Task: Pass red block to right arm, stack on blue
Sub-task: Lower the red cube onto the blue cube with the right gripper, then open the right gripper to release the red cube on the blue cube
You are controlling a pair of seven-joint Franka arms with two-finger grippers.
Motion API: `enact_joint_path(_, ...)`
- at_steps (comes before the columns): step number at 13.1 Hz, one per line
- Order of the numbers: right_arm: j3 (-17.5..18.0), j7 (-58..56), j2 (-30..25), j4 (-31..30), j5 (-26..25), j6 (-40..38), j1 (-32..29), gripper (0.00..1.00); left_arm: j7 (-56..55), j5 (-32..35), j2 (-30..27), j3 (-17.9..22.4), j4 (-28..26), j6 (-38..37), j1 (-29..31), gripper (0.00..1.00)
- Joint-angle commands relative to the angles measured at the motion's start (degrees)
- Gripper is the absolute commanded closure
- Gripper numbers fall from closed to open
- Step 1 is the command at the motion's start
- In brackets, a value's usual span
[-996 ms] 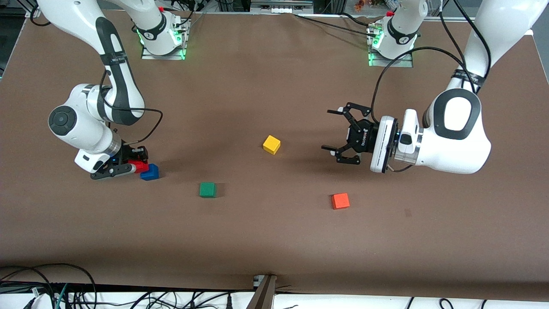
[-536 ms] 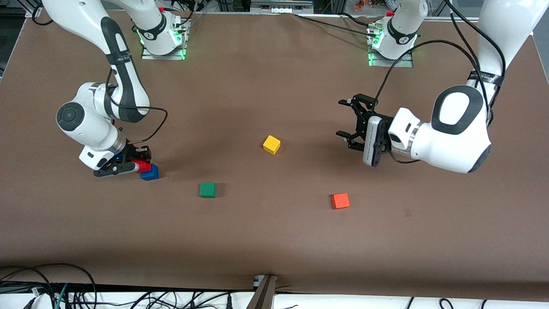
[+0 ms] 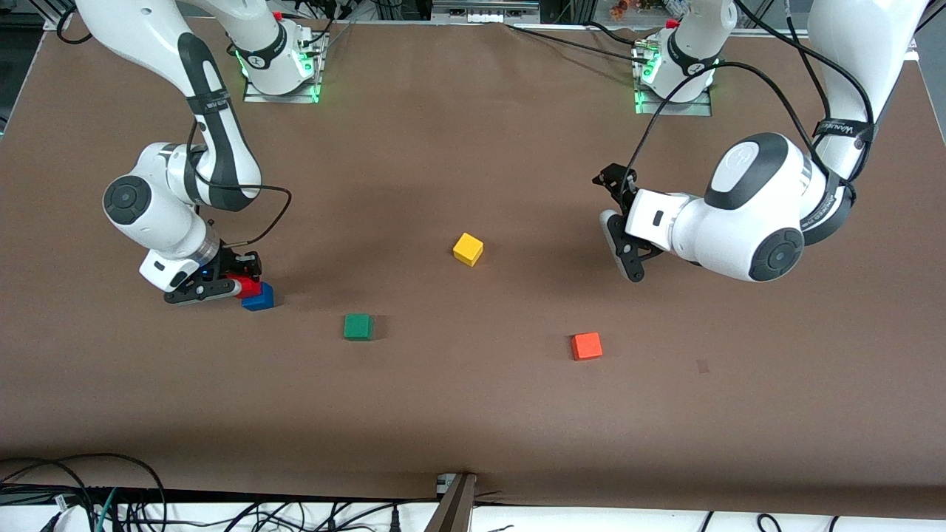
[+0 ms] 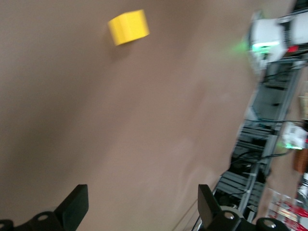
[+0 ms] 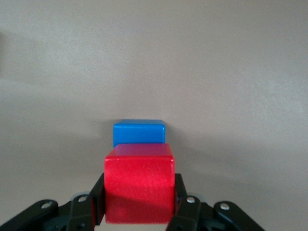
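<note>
My right gripper [image 3: 235, 285] is shut on the red block [image 3: 248, 286] and holds it low over the table, close against the blue cube [image 3: 259, 298]. In the right wrist view the red block [image 5: 139, 183] sits between my right gripper's fingers [image 5: 98, 198], with the blue cube [image 5: 139, 132] just past it and a little lower. I cannot tell whether the two cubes touch. My left gripper [image 3: 613, 222] is open and empty in the air toward the left arm's end of the table. In its wrist view the left gripper [image 4: 142, 204] shows only bare table between its fingers.
A yellow cube [image 3: 468, 249] lies mid-table and also shows in the left wrist view [image 4: 128, 27]. A green cube [image 3: 358, 326] lies nearer the camera than the blue cube. An orange cube [image 3: 587, 346] lies nearer the camera than the left gripper. Cables run along the table's front edge.
The left arm has turned its wrist and drawn back toward its own end, gripper still open. The right gripper, still holding the red block, has shifted slightly by the blue cube.
</note>
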Motion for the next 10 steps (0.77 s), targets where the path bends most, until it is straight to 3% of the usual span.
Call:
enact_joint_path(1,0.0,1.4,-0.6,-1.0,-1.0,1.3,0.4,1.0,-4.7,11.0,-2.6,0.6,0.1,0.9,0.1,0.0)
enact_joint_path(5,0.0,1.5,-0.6,-0.9,-1.0,1.3,0.5,1.0,-11.2,14.0,-8.4,1.1,-0.2,5.5,4.6,0.0)
enact_joint_path(10,0.0,1.5,-0.2,-0.6,-0.6,1.9,1.1,1.0,-15.2,17.4,-17.5,1.1,0.5,4.9,8.3,0.0)
